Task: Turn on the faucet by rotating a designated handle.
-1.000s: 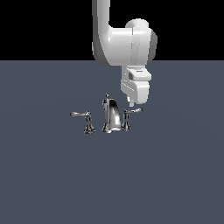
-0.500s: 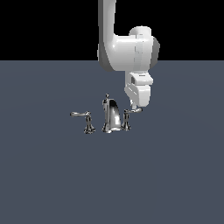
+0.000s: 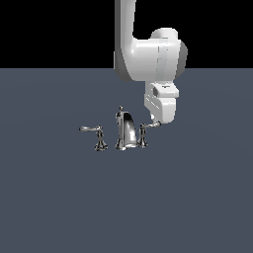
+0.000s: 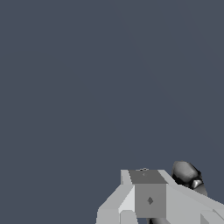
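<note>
Jaws state unclear; arm (image 3: 148, 54) vertical, wrist down, tip at handle (image 3: 149, 126).

White glossy arm (image 3: 148, 54), rounded bulky links, grey joint cap; boxy pale-grey tool (image 3: 159, 121) with faceted fingers (image 4: 148, 197).

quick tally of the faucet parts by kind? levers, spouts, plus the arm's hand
Lever handles: 2, the handle by the hand and the far lever
Spouts: 1, the spout
Robot hands: 1, the hand
Total: 4
</note>
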Available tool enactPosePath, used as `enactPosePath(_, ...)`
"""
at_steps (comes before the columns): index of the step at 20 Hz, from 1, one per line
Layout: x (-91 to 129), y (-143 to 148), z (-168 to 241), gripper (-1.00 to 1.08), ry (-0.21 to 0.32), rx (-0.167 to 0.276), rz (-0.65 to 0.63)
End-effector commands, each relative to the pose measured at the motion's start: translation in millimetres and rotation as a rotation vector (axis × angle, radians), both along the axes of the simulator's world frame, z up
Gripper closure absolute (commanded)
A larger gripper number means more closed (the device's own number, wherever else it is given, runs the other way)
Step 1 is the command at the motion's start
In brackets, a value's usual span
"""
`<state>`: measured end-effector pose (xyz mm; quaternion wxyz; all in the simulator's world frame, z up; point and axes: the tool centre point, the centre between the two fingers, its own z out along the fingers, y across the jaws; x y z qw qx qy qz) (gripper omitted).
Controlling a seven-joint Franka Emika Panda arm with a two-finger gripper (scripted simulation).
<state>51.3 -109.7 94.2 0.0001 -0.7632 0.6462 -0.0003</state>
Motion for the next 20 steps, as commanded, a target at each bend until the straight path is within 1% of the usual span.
enactPosePath(1,-8.5,-5.8,0.0,1.08,0.001,0.0,-0.001)
enactPosePath(4,-18.1,-12.3,-0.1,1.08,0.001,0.0,-0.002)
enactPosePath(5,-18.1,-12.3,-0.1,1.08,0.001,0.0,-0.002)
enactPosePath(6,-9.9,-2.5,0.2,1.08,-0.008,0.002,0.01)
enactPosePath(20,-56.4,-3.2,-0.1,1.08,-0.001,0.001,0.0)
